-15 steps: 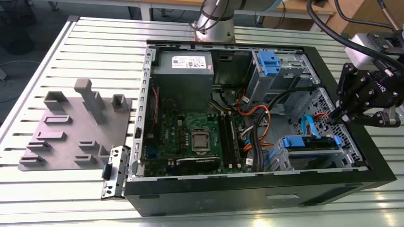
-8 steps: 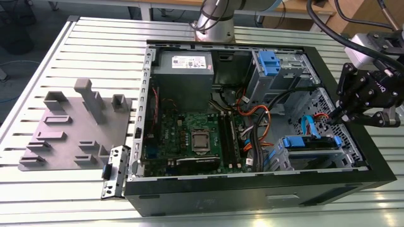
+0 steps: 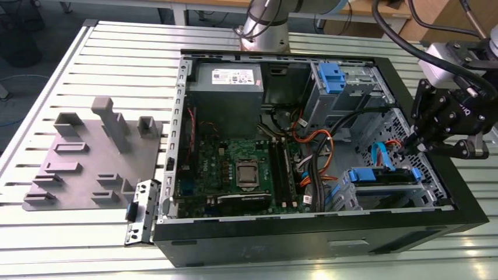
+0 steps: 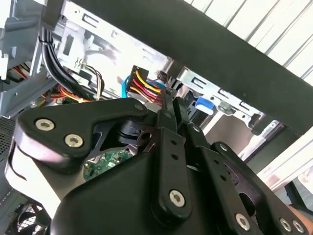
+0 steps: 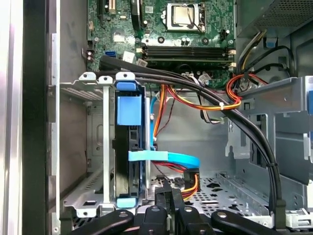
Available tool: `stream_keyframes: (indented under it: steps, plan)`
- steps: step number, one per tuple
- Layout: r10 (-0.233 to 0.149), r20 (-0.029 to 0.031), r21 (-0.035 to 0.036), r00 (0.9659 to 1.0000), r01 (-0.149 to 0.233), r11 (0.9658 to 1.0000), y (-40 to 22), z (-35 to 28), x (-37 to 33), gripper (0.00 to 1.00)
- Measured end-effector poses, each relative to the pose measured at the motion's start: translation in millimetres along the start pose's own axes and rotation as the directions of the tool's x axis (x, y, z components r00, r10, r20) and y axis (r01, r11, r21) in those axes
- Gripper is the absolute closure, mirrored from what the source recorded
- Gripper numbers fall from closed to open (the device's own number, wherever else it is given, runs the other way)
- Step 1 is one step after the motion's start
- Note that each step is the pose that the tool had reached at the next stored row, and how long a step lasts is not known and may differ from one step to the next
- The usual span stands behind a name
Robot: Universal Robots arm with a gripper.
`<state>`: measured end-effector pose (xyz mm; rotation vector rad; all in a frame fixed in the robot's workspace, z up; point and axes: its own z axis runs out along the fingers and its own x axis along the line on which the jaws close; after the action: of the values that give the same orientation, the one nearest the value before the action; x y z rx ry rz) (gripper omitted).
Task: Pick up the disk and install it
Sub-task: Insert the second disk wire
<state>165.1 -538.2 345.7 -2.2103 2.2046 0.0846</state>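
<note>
The disk [image 3: 385, 179] sits in the drive cage at the front corner of the open computer case [image 3: 311, 233], on the exterior view's right, its blue side rails showing at both ends. In the first wrist view the disk [image 5: 123, 147] stands edge-on in the cage, a blue rail along it and a blue flat cable [image 5: 166, 157] running from it. My gripper [image 3: 414, 147] hangs just above the case's side wall, close to the cage and apart from the disk. In both wrist views the gripper [image 4: 170, 105] [image 5: 168, 190] has its fingers pressed together with nothing between them.
Inside the case lie the motherboard [image 3: 233, 169], a grey power supply [image 3: 230, 79], a second bay with a blue clip [image 3: 330, 79] and bundles of black, orange and yellow cables [image 5: 210, 98]. A grey fixture plate [image 3: 86, 157] lies on the slatted table at the exterior view's left.
</note>
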Motion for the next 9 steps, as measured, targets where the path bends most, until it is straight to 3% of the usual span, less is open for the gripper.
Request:
stream_keyframes:
  steps: [9]
  plan:
    - [0.000, -0.0001, 0.0002, 1.0000, 0.000, 1.0000, 4.2, -0.8, 19.5, 0.84]
